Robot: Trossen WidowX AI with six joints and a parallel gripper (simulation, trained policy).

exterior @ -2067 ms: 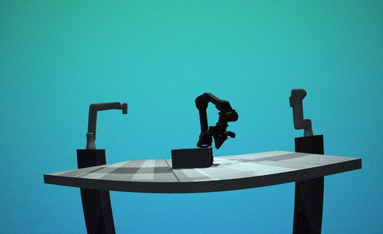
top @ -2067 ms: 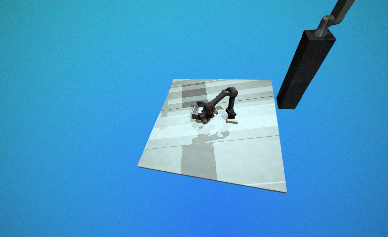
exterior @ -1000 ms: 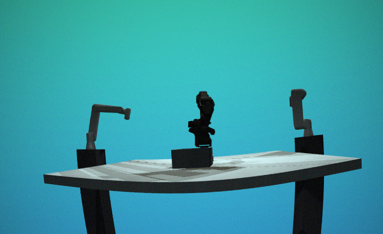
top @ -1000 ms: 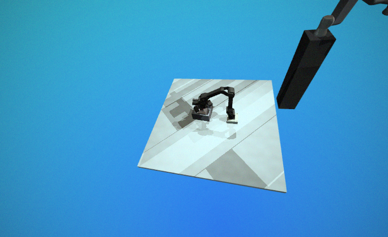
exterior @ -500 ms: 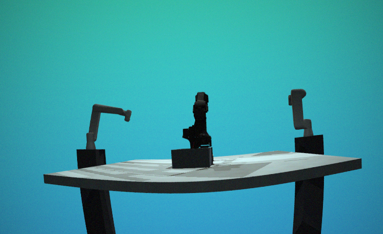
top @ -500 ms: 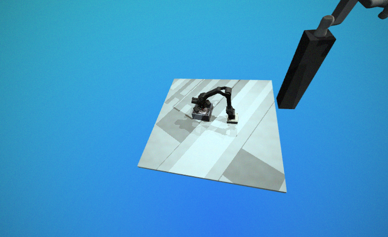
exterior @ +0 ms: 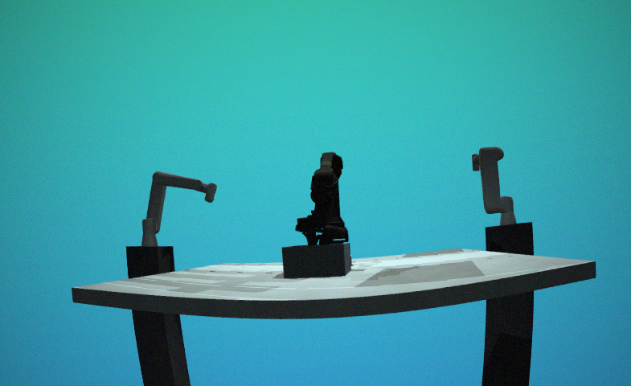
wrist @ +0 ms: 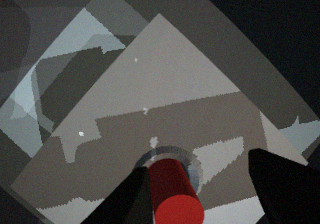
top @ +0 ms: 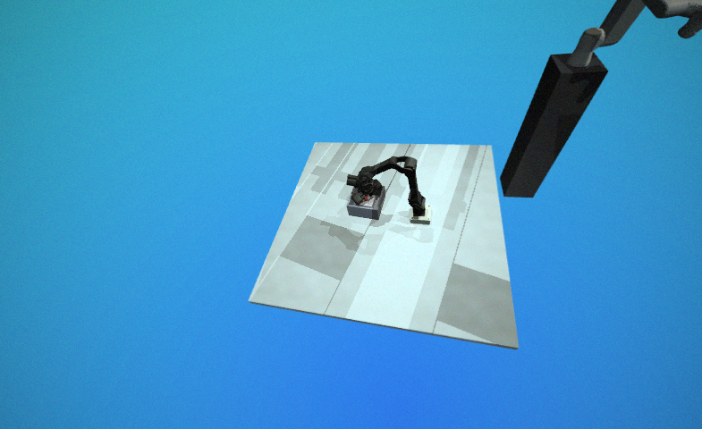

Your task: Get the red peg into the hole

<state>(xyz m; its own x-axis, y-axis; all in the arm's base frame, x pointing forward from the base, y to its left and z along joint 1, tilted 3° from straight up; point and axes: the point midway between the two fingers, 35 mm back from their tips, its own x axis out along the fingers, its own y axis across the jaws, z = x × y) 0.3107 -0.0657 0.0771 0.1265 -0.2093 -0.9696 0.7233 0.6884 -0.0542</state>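
The pincer [top: 365,198] [exterior: 320,240] [wrist: 199,169] is apart, clamped on nothing, its two dark fingers on either side of the red peg [top: 367,199] [wrist: 179,210]. In the wrist view the peg is at the lower middle of the frame, close by the left-hand finger, with a clear gap towards the right-hand one; whether it touches the nearer finger I cannot tell. The peg's far end overlaps the round hole [wrist: 196,176] in the plate [wrist: 162,64], its bright end face towards the camera. How deep it sits, and whether it stands quite straight, cannot be told.

Around this is the open box [top: 364,211] [exterior: 313,260] [wrist: 220,31], left of the arm's foot in the top view, standing on the table [top: 392,290] [exterior: 309,290].

The step in hand looks like letting go at the hole, or seating the peg. Next, I judge, its depth wants checking: if it is fully down, lift the fingers straight up; if proud, line it up and press gently. A sideways brush from the nearer finger could tip it.
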